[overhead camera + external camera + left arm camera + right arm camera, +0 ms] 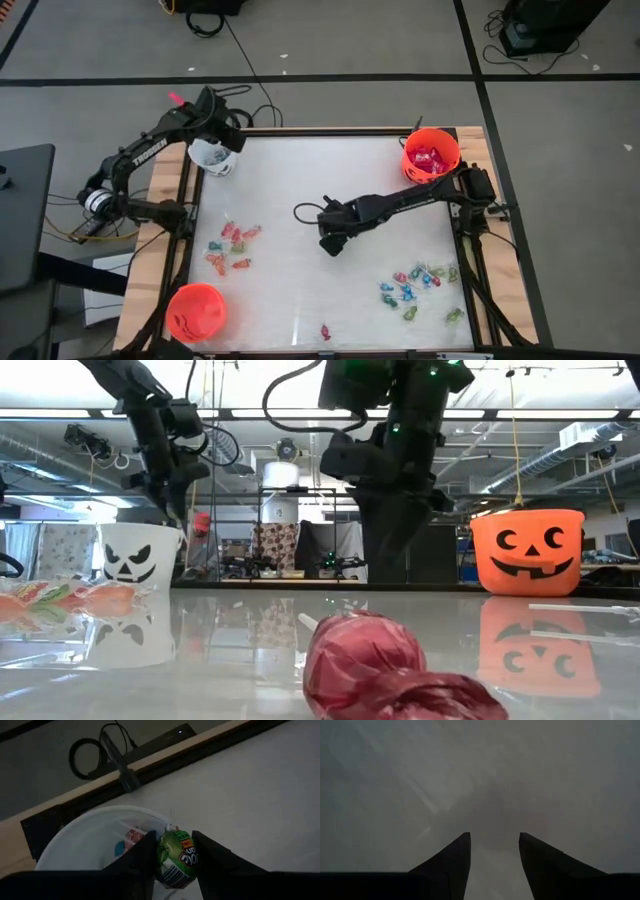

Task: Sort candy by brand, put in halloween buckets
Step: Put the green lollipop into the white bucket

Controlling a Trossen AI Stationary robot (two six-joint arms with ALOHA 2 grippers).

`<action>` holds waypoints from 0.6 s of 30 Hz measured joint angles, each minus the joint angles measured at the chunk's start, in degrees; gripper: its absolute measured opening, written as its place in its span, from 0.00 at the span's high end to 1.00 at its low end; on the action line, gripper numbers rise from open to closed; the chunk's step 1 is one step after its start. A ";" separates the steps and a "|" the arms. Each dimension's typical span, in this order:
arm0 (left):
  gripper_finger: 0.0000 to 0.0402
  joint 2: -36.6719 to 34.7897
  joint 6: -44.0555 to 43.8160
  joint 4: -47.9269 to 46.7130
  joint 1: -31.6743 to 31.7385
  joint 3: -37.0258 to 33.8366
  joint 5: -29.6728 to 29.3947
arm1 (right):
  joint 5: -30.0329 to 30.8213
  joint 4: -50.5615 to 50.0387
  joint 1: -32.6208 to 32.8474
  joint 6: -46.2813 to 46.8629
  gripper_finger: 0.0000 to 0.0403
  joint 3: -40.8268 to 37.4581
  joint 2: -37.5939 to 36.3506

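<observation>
- A small green-wrapped candy (pixel 175 860) sits pinched between the two dark fingers of the left claw (pixel 172 862), directly over the open mouth of the white round plastic bucket (pixel 85 840) with a jack-o'-lantern face.
- That white bucket (pixel 212 155) stands at the far left corner of the pale surface (pixel 320 180); a few wrapped pieces already lie inside it, seen in the left wrist view.
- The left claw (pixel 222 135) hangs just above the bucket's rim.
- The right claw (pixel 332 243) hovers over the bare middle of the surface, fingers spread with nothing between them; no candy lies beneath it.
- A cluster of orange-red and green wrapped pieces (pixel 232 246) lies on the left side of the surface, well apart from the right claw.
- A scatter of blue-wrapped lollipops and green pieces (pixel 420 285) lies near the right front corner, also apart from the right claw.
- A single dark red wrapped lollipop (pixel 325 331) rests alone at the front edge.
- One bright orange-red plastic bucket (pixel 431 152) holding red packets stands at the far right corner; a second orange-red bucket (pixel 196 311) stands at the near left corner.
</observation>
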 joint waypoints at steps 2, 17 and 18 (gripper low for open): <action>0.71 -0.30 -0.06 -0.32 0.03 0.01 0.28 | -0.23 -0.13 -1.01 -2.19 0.56 0.00 0.00; 0.71 -0.64 1.40 -15.28 0.28 11.78 -1.72 | -1.95 -2.10 -10.93 -14.34 0.56 0.00 -6.14; 0.71 -0.66 1.38 -15.83 0.47 11.28 -1.91 | -1.36 -2.61 -11.42 -14.87 0.56 0.00 -7.10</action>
